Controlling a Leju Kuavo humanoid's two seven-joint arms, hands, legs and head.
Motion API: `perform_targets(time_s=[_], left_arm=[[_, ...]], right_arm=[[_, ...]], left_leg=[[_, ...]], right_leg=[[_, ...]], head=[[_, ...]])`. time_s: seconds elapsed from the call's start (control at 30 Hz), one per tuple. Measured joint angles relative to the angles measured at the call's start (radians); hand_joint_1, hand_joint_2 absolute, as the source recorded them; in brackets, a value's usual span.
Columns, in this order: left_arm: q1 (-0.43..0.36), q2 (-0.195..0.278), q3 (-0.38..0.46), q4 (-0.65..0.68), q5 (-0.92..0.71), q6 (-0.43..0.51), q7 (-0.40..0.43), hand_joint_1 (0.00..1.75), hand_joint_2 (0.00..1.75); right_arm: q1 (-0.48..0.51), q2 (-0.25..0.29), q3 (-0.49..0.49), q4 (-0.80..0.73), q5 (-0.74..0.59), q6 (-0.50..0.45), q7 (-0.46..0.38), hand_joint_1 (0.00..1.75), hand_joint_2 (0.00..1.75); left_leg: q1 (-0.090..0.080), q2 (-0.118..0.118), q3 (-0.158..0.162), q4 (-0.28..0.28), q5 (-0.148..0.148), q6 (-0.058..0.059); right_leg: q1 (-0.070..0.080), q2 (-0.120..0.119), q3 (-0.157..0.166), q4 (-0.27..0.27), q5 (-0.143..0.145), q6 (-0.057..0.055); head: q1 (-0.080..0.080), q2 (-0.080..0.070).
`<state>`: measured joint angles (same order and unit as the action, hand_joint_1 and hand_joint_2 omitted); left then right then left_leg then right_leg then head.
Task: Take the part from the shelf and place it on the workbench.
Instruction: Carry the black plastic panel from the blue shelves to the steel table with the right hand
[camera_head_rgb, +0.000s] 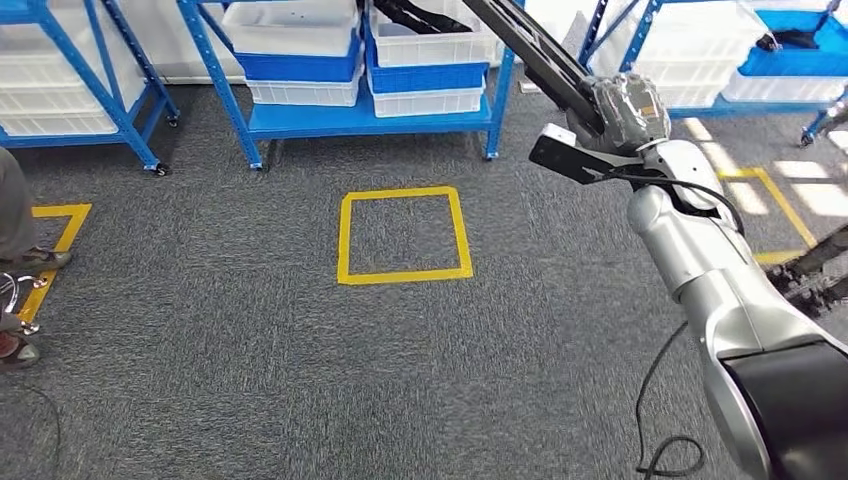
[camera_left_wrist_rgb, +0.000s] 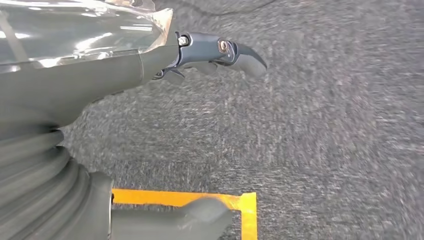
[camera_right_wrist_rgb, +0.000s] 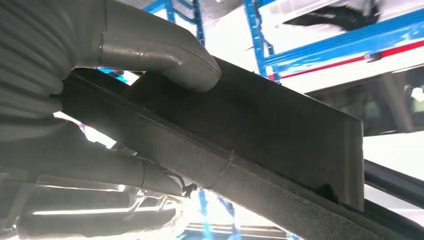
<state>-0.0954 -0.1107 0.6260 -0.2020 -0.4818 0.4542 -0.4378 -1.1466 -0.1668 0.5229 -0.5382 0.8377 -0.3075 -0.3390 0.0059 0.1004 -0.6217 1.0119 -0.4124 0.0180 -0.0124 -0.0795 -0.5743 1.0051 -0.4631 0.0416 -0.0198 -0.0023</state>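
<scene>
My right hand (camera_head_rgb: 625, 110) is raised in front of the blue shelf (camera_head_rgb: 370, 118) and grips a long black part (camera_head_rgb: 530, 50) that slants up toward the shelf bins. In the right wrist view the thumb (camera_right_wrist_rgb: 165, 55) presses on the part's (camera_right_wrist_rgb: 260, 125) flat black face while the other fingers (camera_right_wrist_rgb: 110, 170) wrap under it. My left hand (camera_left_wrist_rgb: 150, 85) hangs over the grey carpet with its fingers (camera_left_wrist_rgb: 225, 52) apart and nothing in them.
White and blue bins (camera_head_rgb: 300, 50) fill the shelf. A yellow taped square (camera_head_rgb: 403, 234) marks the carpet before it. A second blue rack (camera_head_rgb: 770, 60) stands at the right, another (camera_head_rgb: 70, 80) at the left. A person's leg and shoe (camera_head_rgb: 20, 230) are at the left edge.
</scene>
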Motion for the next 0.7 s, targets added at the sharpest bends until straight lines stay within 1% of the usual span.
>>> perform_targets(time_s=[0.03,0.07,0.1,0.13,0.17,0.2,0.23,0.27,0.3,0.33,0.37,0.4,0.43,0.47,0.5,0.53,0.57,0.6,0.63,0.67,0.7], left_arm=[[-0.001,0.0,0.0,0.0,0.0,0.0,0.001,0.0,1.75],[-0.002,0.0,0.0,0.0,0.0,0.0,0.002,0.0,1.75],[-0.004,0.0,0.0,0.0,0.0,0.0,0.003,0.0,1.75],[-0.005,0.0,0.0,0.0,0.0,-0.001,0.003,0.0,1.75],[-0.005,0.0,0.0,0.0,0.0,0.0,0.003,0.0,1.75],[-0.004,-0.001,0.0,0.0,0.0,0.0,0.003,0.0,1.75],[-0.003,-0.001,0.0,0.0,-0.001,0.0,0.003,0.0,1.75],[-0.003,-0.002,0.0,0.0,-0.001,0.0,0.003,0.0,1.75],[-0.003,-0.002,-0.001,0.0,-0.002,-0.001,0.003,0.0,1.75],[-0.003,-0.002,-0.001,0.0,-0.003,-0.002,0.003,0.0,1.75],[-0.003,-0.002,-0.001,0.0,-0.005,-0.003,0.004,0.0,1.75],[-0.004,-0.001,-0.001,0.0,-0.007,-0.005,0.005,0.0,1.75],[-0.004,-0.001,-0.001,0.0,-0.009,-0.011,0.006,0.0,1.75],[-0.005,-0.001,-0.001,0.0,-0.011,-0.021,0.007,0.0,1.75],[-0.006,-0.001,-0.002,0.0,-0.012,-0.034,0.007,0.0,1.75],[-0.007,-0.001,-0.002,0.0,-0.012,-0.048,0.008,0.0,1.75],[-0.01,-0.003,-0.003,0.0,-0.014,-0.06,0.008,0.0,1.75],[-0.014,-0.004,-0.005,0.0,-0.016,-0.067,0.008,0.0,1.75],[-0.017,-0.006,-0.007,-0.001,-0.018,-0.074,0.007,0.0,1.75],[-0.019,-0.008,-0.009,-0.001,-0.019,-0.08,0.004,0.0,1.75],[-0.021,-0.009,-0.01,-0.001,-0.02,-0.085,0.0,0.0,1.75]], right_arm=[[0.003,-0.001,0.0,-0.002,0.0,0.0,0.001,1.69,1.75],[0.005,-0.002,0.0,-0.003,0.0,0.0,0.002,1.69,1.75],[0.007,-0.002,0.0,-0.005,0.0,0.0,0.004,1.69,1.75],[0.007,-0.002,0.0,-0.008,0.0,0.0,0.008,1.69,1.75],[0.008,0.0,0.0,-0.01,0.0,0.0,0.012,1.69,1.75],[0.009,0.003,0.0,-0.012,0.0,0.0,0.015,1.69,1.75],[0.011,0.006,0.0,-0.012,0.001,0.0,0.017,1.69,1.75],[0.015,0.009,0.0,-0.012,0.002,0.0,0.018,1.69,1.75],[0.019,0.01,0.001,-0.012,0.003,0.0,0.018,1.69,1.75],[0.022,0.011,0.0,-0.012,0.004,-0.001,0.018,1.69,1.75],[0.024,0.01,0.0,-0.013,0.005,-0.002,0.018,1.69,1.75],[0.025,0.01,0.0,-0.015,0.005,-0.004,0.019,1.69,1.75],[0.025,0.009,-0.001,-0.017,0.005,-0.008,0.019,1.69,1.75],[0.026,0.009,-0.001,-0.02,0.004,-0.012,0.02,1.69,1.75],[0.03,0.007,-0.002,-0.023,0.004,-0.016,0.02,1.69,1.75],[0.035,0.003,-0.003,-0.028,0.004,-0.02,0.021,1.69,1.75],[0.043,-0.002,-0.006,-0.035,0.005,-0.022,0.021,1.69,1.75],[0.051,-0.009,-0.009,-0.042,0.005,-0.024,0.022,1.69,1.75],[0.056,-0.016,-0.013,-0.05,0.004,-0.026,0.022,1.69,1.75],[0.061,-0.024,-0.017,-0.058,0.003,-0.029,0.024,1.69,1.75],[0.066,-0.029,-0.021,-0.067,0.002,-0.032,0.025,1.69,1.75]], left_leg=[[0.0,0.012,0.0,0.0,0.001,-0.004],[0.003,0.018,-0.001,0.002,-0.002,-0.008],[0.007,0.007,-0.005,0.013,-0.013,-0.013],[0.011,-0.015,-0.016,0.041,-0.036,-0.017],[0.014,-0.044,-0.036,0.091,-0.069,-0.021],[0.015,-0.073,-0.065,0.16,-0.106,-0.024],[0.015,-0.089,-0.094,0.228,-0.135,-0.024],[0.015,-0.096,-0.115,0.277,-0.15,-0.024],[0.015,-0.1,-0.121,0.29,-0.145,-0.021],[0.014,-0.104,-0.107,0.262,-0.121,-0.017],[0.014,-0.115,-0.077,0.2,-0.085,-0.011],[0.016,-0.142,-0.043,0.131,-0.057,-0.003],[0.018,-0.169,-0.014,0.072,-0.036,0.003],[0.017,-0.189,0.006,0.033,-0.028,0.008],[0.016,-0.2,0.013,0.018,-0.03,0.01],[0.013,-0.191,0.015,0.011,-0.03,0.011],[0.014,-0.177,0.019,0.003,-0.026,0.013],[0.015,-0.164,0.024,-0.008,-0.021,0.016],[0.017,-0.15,0.028,-0.019,-0.015,0.02],[0.018,-0.136,0.031,-0.027,-0.011,0.024],[0.015,-0.122,0.032,-0.03,-0.009,0.026]], right_leg=[[0.001,0.016,-0.003,0.003,0.004,-0.008],[-0.003,0.029,-0.005,0.003,0.008,-0.015],[-0.006,0.042,-0.007,0.002,0.013,-0.022],[-0.009,0.054,-0.008,0.001,0.017,-0.03],[-0.011,0.066,-0.009,0.0,0.02,-0.035],[-0.01,0.079,-0.012,0.001,0.023,-0.04],[-0.007,0.093,-0.014,0.001,0.025,-0.043],[-0.005,0.108,-0.015,0.001,0.026,-0.045],[-0.002,0.123,-0.016,0.002,0.028,-0.047],[0.0,0.137,-0.016,0.002,0.028,-0.048],[0.001,0.151,-0.016,0.003,0.028,-0.048],[0.001,0.163,-0.017,0.004,0.029,-0.047],[0.002,0.175,-0.02,0.005,0.03,-0.045],[0.0,0.186,-0.024,0.005,0.032,-0.041],[-0.004,0.198,-0.029,0.004,0.036,-0.035],[-0.006,0.211,-0.033,0.001,0.04,-0.027],[-0.005,0.22,-0.038,-0.003,0.043,-0.02],[-0.003,0.211,-0.045,0.0,0.042,-0.015],[0.002,0.187,-0.058,0.02,0.032,-0.013],[0.006,0.156,-0.081,0.061,0.013,-0.013],[0.004,0.124,-0.11,0.12,-0.012,-0.015]], head=[[-0.002,0.0],[-0.003,0.0],[-0.002,0.0],[-0.003,0.0],[-0.004,0.0],[-0.005,0.0],[-0.006,0.0],[-0.006,0.0],[-0.007,0.0],[-0.007,0.0],[-0.007,0.0],[-0.006,0.0],[-0.005,0.0],[-0.006,0.0],[-0.006,0.0],[-0.008,0.0],[-0.01,0.0],[-0.009,0.0],[-0.006,0.0],[-0.002,0.0],[0.002,0.0]])
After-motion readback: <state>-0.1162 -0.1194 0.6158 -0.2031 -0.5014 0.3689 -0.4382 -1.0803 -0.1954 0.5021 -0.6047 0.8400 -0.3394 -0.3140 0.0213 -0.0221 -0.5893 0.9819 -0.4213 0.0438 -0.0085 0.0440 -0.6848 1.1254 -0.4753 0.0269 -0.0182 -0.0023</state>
